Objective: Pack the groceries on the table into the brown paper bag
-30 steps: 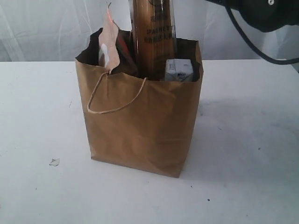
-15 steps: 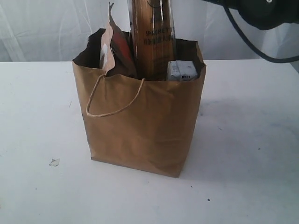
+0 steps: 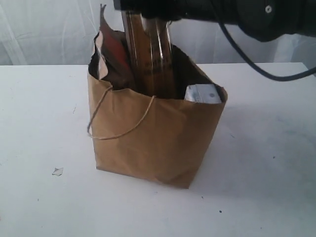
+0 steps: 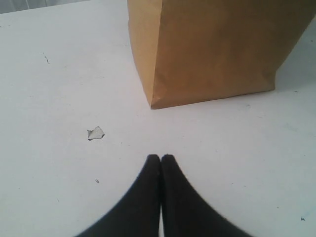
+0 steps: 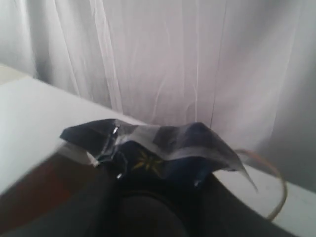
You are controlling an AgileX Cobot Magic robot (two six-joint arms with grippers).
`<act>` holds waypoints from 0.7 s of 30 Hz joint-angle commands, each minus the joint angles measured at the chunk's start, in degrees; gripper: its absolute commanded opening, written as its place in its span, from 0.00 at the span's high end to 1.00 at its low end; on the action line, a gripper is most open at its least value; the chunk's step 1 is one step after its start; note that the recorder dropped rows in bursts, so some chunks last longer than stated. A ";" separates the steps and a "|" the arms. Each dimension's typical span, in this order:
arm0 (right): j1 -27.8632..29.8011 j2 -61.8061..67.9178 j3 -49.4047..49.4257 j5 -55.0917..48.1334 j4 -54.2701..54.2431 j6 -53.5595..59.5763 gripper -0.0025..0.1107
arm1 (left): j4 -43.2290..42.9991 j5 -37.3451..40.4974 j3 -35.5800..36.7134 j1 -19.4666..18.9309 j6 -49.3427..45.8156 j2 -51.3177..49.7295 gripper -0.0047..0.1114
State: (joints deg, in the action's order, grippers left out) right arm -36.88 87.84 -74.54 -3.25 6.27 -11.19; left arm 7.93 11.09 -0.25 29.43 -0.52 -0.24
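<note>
Right arm: the long spaghetti packet [image 3: 150,59] hangs directly below my right gripper [image 3: 148,10]. Its long axis is close to vertical, with a slight lean. Its lower end is already inside the brown paper bag [image 3: 158,138], which stands open straight beneath the gripper. The jaws are part-closed and clamped on the crinkled top seal of the packet, as the right wrist view shows. I judge that the coming move turns on this vertical line: lower along the packet's axis, then release.

Inside the bag, the brown-orange pouch [image 3: 113,54] stands to one side of the packet. The small white-blue carton [image 3: 202,94] sits on the other side, near the rim.

Left arm: my left gripper [image 4: 160,160] is clenched, fingertips touching, and holds nothing. It sits low over the table [image 4: 49,74]. The bag's lower corner is ahead of the fingertips and apart from them. A small paper scrap [image 4: 95,133] lies near, off to one side.

The right arm is the nearer one and the only one engaged.
</note>
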 commanded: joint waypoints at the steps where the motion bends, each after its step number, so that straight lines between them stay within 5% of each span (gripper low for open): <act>1: -1.24 -0.54 -0.09 -0.50 -0.73 -0.56 0.98 | 0.31 0.00 0.25 -0.18 0.52 0.24 0.96; 21: 0.87 -0.43 -0.09 -7.74 -0.73 8.28 0.98 | 0.31 0.00 0.25 -0.18 0.52 0.24 0.96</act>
State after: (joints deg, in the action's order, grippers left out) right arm -37.16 88.33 -74.25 -11.22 5.06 -4.18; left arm 7.93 11.09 -0.25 29.43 -0.52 -0.24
